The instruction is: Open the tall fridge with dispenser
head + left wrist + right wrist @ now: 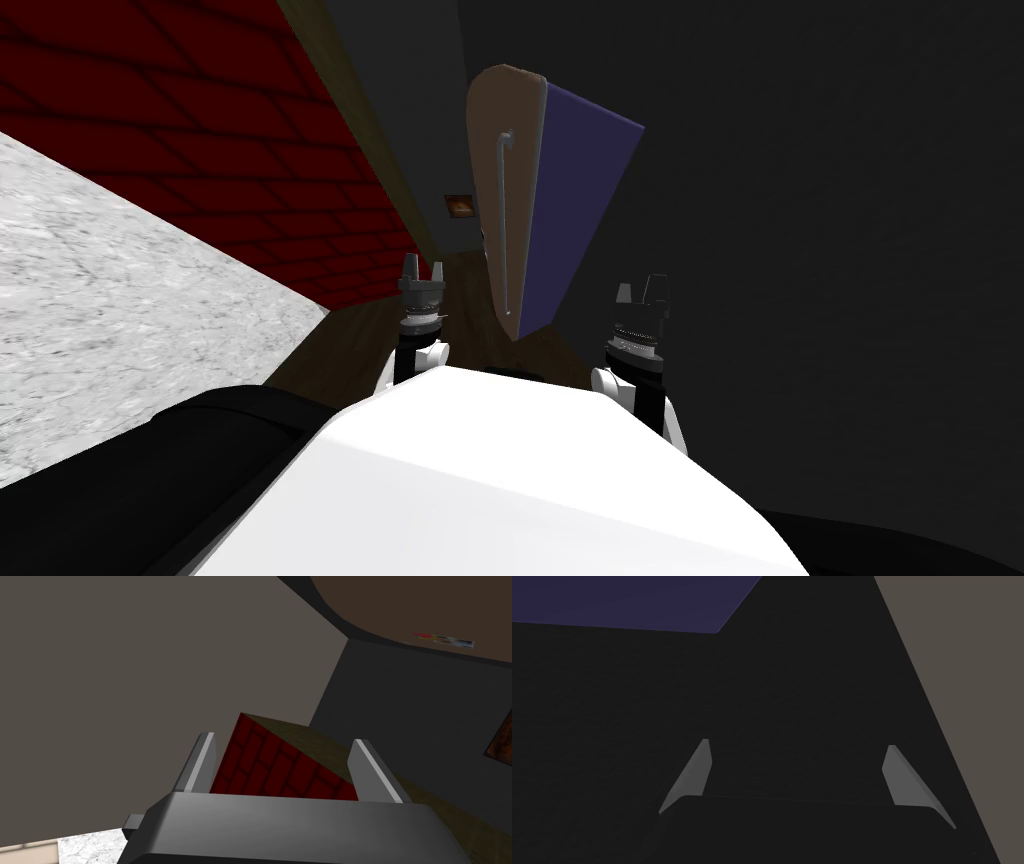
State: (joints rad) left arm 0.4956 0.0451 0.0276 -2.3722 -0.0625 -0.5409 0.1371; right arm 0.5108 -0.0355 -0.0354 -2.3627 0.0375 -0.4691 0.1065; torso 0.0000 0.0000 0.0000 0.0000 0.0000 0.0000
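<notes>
Both my grippers have their fingers spread and hold nothing. The left gripper [423, 268] is near a red brick wall [200, 130]; the right gripper [640, 287] faces a dark surface. The fridge [575, 190], brown-fronted with a long grey handle [503, 220] and a purple side, stands ahead between them, apart from both.

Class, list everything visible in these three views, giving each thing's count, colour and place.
Fridge: one, brown front, purple side, ahead between the grippers.
Handle: one, grey, long, down the fridge front.
Brick-patterned surface: one, dark red, left.
Marbled surface: one, white-grey, near left.
Wooden floor: one, brown, before the fridge.
Framed picture: one, orange-brown, on the dark far wall.
Left gripper: one, open.
Right gripper: one, open.
</notes>
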